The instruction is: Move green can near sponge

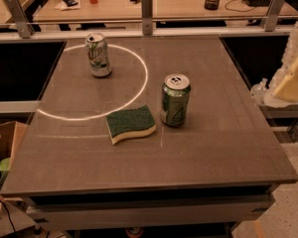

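The green can [175,100] stands upright near the middle of the grey table [228,148], dark metallic green with a silver top. The sponge [130,124] lies flat just to its left, dark green top over pale yellow foam, with a small gap between them. My gripper [292,83] shows at the right edge of the camera view, beyond the table's right side, well apart from the can and holding nothing that I can see.
A paler white-and-green can [98,55] stands at the back left, inside a white circle line [139,90] on the table. A glass rail with metal posts [147,11] runs along the far edge. A cardboard box [2,143] sits left of the table.
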Robot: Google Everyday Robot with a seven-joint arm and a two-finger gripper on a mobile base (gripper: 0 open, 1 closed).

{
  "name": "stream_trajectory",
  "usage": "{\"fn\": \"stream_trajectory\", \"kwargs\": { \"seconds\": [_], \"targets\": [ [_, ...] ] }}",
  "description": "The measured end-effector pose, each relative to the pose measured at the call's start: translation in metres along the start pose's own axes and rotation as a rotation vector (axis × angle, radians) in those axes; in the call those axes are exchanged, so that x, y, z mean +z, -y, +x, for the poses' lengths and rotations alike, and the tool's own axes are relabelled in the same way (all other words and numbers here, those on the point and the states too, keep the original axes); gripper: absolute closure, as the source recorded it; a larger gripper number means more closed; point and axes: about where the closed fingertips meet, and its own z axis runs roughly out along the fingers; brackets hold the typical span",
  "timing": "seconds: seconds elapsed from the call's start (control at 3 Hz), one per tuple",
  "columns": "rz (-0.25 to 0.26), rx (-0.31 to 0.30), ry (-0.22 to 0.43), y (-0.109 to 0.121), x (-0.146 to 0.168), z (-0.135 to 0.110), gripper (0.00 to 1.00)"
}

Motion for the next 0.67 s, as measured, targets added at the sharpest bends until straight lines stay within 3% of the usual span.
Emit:
{"fn": "stream_trajectory", "kwargs": {
  "seconds": [0.33,0.67],
  "targets": [
    [0.000,0.000,0.000,0.0000,0.0000,0.0000,0.00],
    [-0.017,0.126,0.039,-0.0085,0.0029,-0.0011,0.00]
  ]
}}
